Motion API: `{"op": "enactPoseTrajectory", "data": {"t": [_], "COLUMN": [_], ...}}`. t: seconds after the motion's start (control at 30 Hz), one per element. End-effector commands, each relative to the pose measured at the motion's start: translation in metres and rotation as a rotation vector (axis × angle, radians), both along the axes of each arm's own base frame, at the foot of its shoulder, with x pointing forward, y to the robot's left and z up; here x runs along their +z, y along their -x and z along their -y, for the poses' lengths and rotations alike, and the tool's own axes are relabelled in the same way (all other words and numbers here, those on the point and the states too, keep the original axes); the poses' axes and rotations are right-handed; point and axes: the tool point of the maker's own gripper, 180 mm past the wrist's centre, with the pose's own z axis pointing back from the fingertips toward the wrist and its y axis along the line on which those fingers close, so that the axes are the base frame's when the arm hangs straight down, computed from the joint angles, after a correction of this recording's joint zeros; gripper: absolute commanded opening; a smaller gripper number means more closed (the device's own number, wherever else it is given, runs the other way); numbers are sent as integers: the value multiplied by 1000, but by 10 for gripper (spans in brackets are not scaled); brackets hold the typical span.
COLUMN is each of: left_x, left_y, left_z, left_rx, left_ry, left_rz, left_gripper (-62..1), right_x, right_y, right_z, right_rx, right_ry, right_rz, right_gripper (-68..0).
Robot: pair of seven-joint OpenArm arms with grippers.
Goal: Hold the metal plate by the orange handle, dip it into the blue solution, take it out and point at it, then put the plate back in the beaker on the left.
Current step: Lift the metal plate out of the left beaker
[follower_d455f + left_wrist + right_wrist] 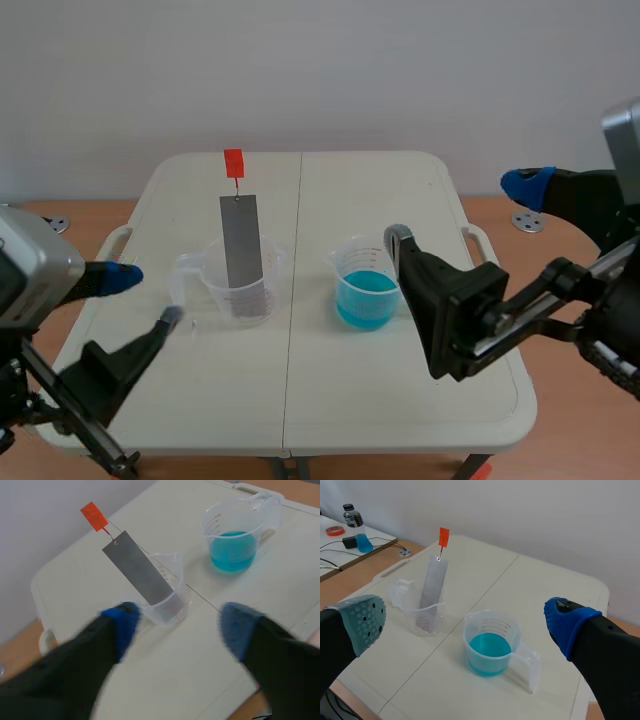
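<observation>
Left gripper (148,297): fingers partly closed, holding nothing; raised over the near left part of the table (400,400), just left of the left beaker (250,300) and nearer than it.
Right gripper (461,211): fingers wide apart, holding nothing; raised at the right, one finger beside the rim of the right beaker (352,268), the other out past the table's right edge.
Plate (240,240): grey metal strip, standing in the left beaker with its lower end inside, slightly tilted; most of its length rises above the rim.
Handle (233,161): small orange tag, joined to the plate's top end by a short thin wire; touched by neither gripper.
Left beaker: clear plastic with red graduations, just left of the table's centre seam, its grip on the left side.
Right beaker: clear plastic, just right of the seam, near the left beaker but apart from it, spout toward the left.
Solution (367,295): blue liquid, filling about the lower half of the right beaker.
Table: white, its seam running from near to far between the two beakers.
</observation>
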Motion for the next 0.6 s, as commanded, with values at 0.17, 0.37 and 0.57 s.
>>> {"op": "enactPoseTrajectory", "data": {"t": [0.17, 0.37, 0.57], "left_x": [2, -10, -29], "left_y": [-1, 10, 36], "left_z": [0, -6, -23], "left_rx": [6, 28, 93], "left_ry": [6, -16, -57], "left_rz": [1, -52, -125], "left_gripper": [-543, -540, -540], "right_x": [26, 29, 31], "right_y": [-14, -28, -43], "right_z": [-8, -17, -27], "right_rx": [23, 43, 75], "right_ry": [-17, -25, -49], "right_rz": [91, 60, 32], "right_gripper": [-12, -12, -12]}}
